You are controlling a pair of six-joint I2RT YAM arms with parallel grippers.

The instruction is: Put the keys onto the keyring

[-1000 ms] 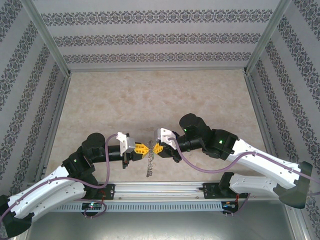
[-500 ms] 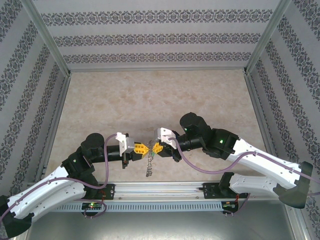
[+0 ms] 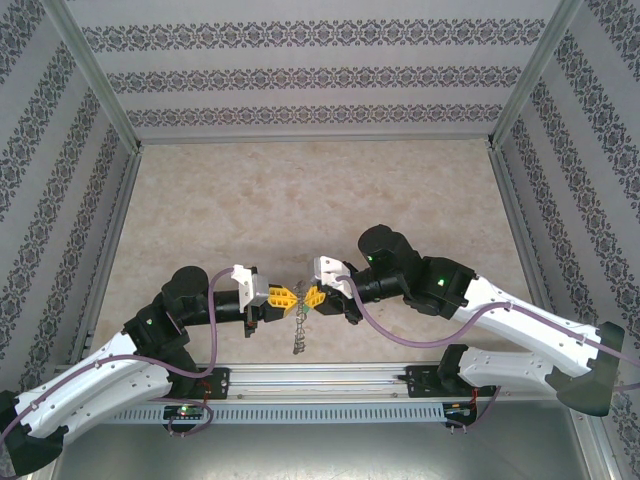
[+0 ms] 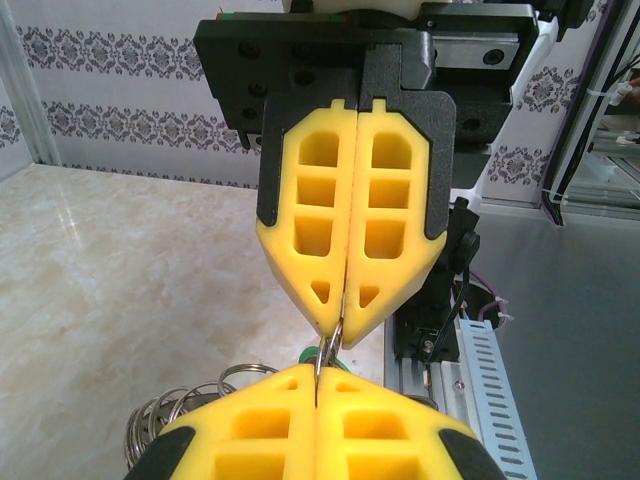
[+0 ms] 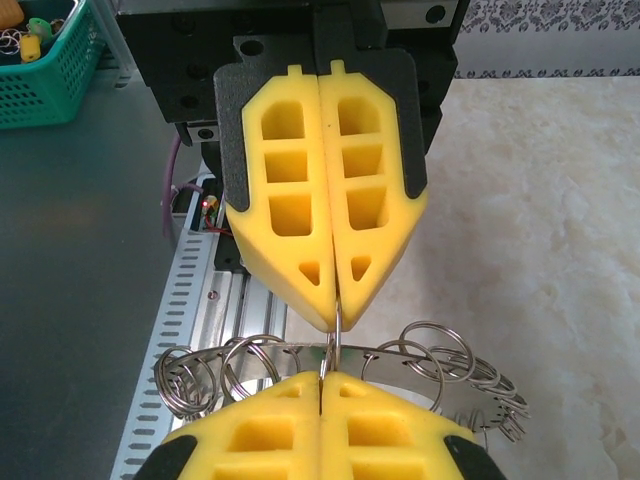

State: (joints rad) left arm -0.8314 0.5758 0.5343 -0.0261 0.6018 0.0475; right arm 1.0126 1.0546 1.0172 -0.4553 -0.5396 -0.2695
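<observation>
**Tip-to-tip hold over the near part of the table (image 3: 300, 200).** The left gripper (image 5: 338, 322) and right gripper (image 4: 341, 335) faced each other nose to nose. Each had its yellow pads pressed fully together, apparently on the same thin wire loop (image 5: 336, 342) of the keyring (image 5: 455, 378). The ring's silver band and its other loops hung beneath the meeting point. Pinching one loop from both sides probably served to steady it. Judging by the task, it may also have served to work the coil apart for threading. The key (image 4: 338, 364) appeared as a sliver of green just beyond the left gripper's fingertips (whether it was gripped there or already hanging on the loop could not be told).
</observation>
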